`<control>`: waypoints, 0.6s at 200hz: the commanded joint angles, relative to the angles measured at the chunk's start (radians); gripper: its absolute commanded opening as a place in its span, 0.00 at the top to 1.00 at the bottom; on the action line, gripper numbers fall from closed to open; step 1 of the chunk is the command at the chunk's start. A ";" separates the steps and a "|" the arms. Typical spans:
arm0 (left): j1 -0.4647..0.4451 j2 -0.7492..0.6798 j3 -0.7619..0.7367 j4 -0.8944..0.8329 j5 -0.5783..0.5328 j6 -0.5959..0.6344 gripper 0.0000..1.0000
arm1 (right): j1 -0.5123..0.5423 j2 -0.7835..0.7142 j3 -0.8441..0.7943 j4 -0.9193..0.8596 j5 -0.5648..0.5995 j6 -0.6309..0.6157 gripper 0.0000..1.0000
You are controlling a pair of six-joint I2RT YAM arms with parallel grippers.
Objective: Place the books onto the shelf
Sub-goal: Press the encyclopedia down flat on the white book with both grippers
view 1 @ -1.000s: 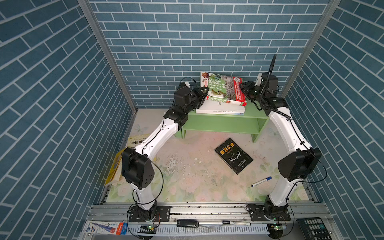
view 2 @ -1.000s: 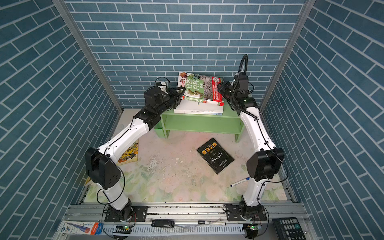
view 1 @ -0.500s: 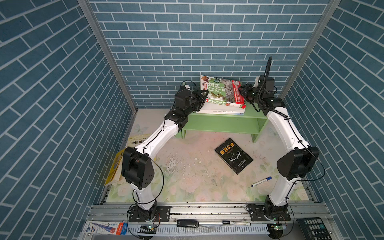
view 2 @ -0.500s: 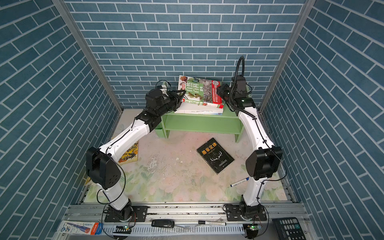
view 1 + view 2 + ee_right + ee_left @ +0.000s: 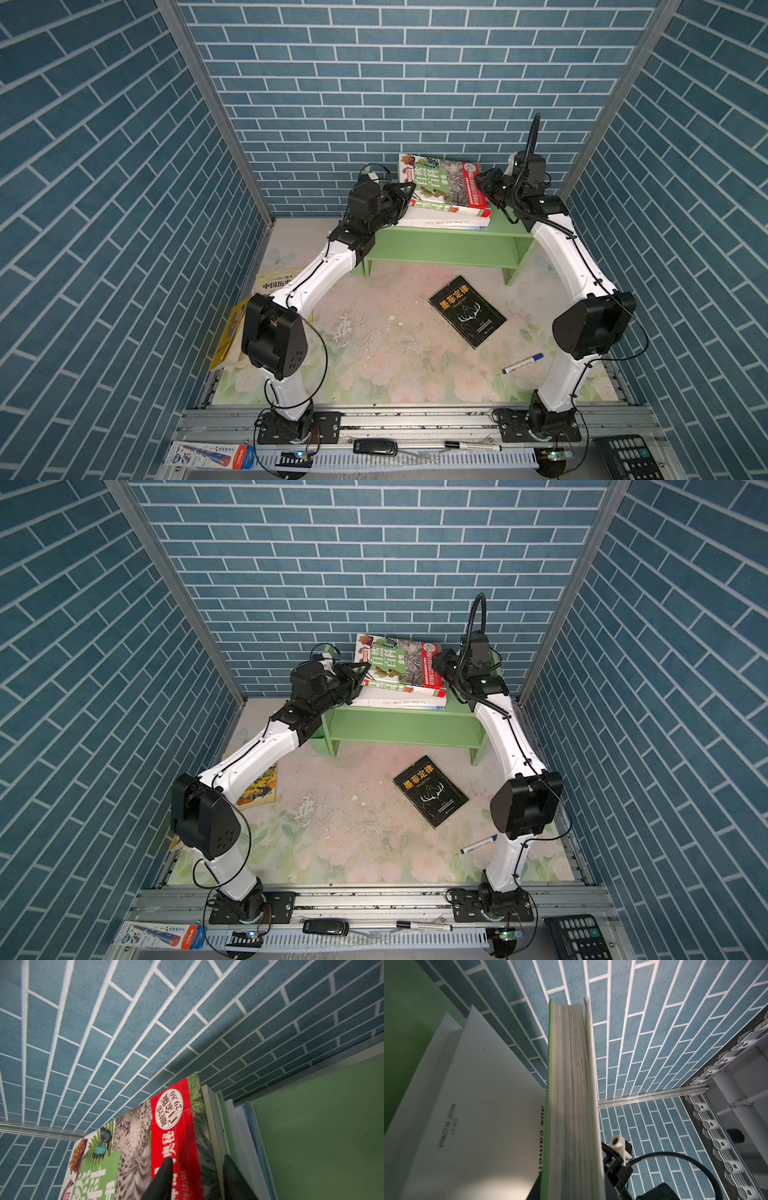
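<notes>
The black book [image 5: 467,316] on the floor, right of the middle, carries the orange characters 墨菲定律. A thin line under them looks like "Murphy's law". The green book [image 5: 441,183] at the far side shows 自然百科 on its cover. On its red band [image 5: 187,1126] a round white badge [image 5: 169,1108] reads 29.80. The white book [image 5: 467,1115] beneath it bears "MADE IN CHINA" and "aux camél", cut off. The yellow book [image 5: 276,283] at the left reads 中国历, with the rest covered.

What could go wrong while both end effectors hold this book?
The thick green botanical book is tilted, pinched only at opposite edges by the left end effector and right end effector; uneven motion could twist or drop it. Lowering it may shove the stacked white books along the light green wooden shelf.
</notes>
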 commanded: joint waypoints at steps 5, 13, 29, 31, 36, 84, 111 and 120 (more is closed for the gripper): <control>-0.055 -0.032 -0.013 0.075 0.164 0.053 1.00 | 0.092 -0.010 0.053 0.090 -0.128 0.042 0.60; -0.056 -0.031 -0.015 0.079 0.166 0.053 1.00 | 0.092 -0.008 0.070 0.080 -0.125 0.037 0.60; -0.055 -0.031 -0.009 0.080 0.170 0.051 1.00 | 0.092 0.006 0.131 0.030 -0.129 0.018 0.60; -0.056 -0.031 -0.009 0.080 0.171 0.051 1.00 | 0.092 0.008 0.137 0.025 -0.130 0.016 0.60; -0.056 -0.031 -0.007 0.081 0.173 0.050 1.00 | 0.092 0.011 0.151 0.011 -0.131 0.012 0.60; -0.055 -0.031 -0.012 0.075 0.177 0.049 1.00 | 0.098 -0.008 0.130 -0.010 -0.106 0.001 0.61; -0.055 -0.031 -0.018 0.073 0.175 0.044 1.00 | 0.099 0.001 0.130 -0.013 -0.114 0.002 0.61; -0.056 -0.035 -0.022 0.074 0.174 0.044 1.00 | 0.098 0.005 0.131 -0.014 -0.112 0.002 0.61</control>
